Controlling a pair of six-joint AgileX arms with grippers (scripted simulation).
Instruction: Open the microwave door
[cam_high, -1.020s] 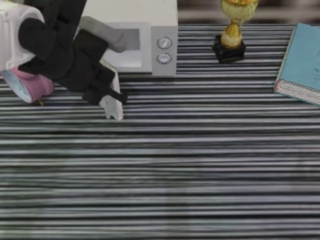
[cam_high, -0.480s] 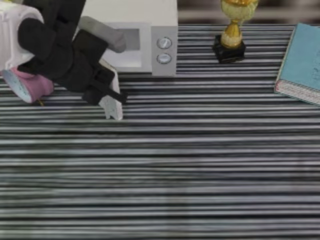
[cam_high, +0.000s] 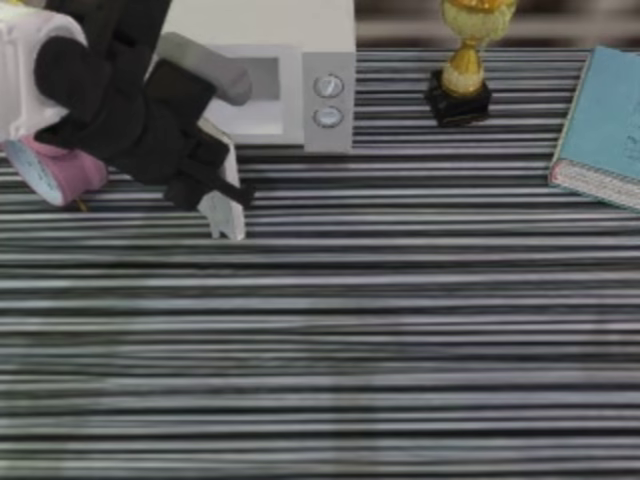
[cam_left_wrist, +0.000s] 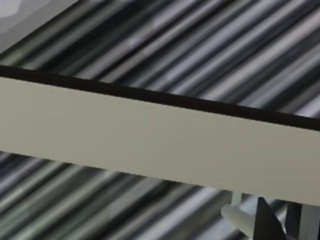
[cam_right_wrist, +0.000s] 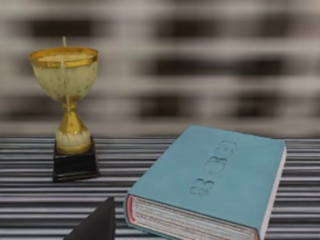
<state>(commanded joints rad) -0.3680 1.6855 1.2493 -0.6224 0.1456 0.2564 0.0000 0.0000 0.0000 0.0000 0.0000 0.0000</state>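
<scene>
The light-grey microwave stands at the table's back left, its two silver knobs facing front. The microwave door is swung out towards the front and shows edge-on as a white panel. My left gripper is shut on the door's handle, with both dark fingers on the handle's side of the panel. In the left wrist view the door's edge crosses as a pale band, with the handle beside a dark finger. My right gripper is parked off the top view.
A gold trophy on a black base stands right of the microwave. A teal book lies at the back right. A pink round object sits under my left arm at the left edge. Striped cloth covers the table.
My left gripper and the door's free edge have stayed in place, so the door stands no wider. Nothing else has moved.
</scene>
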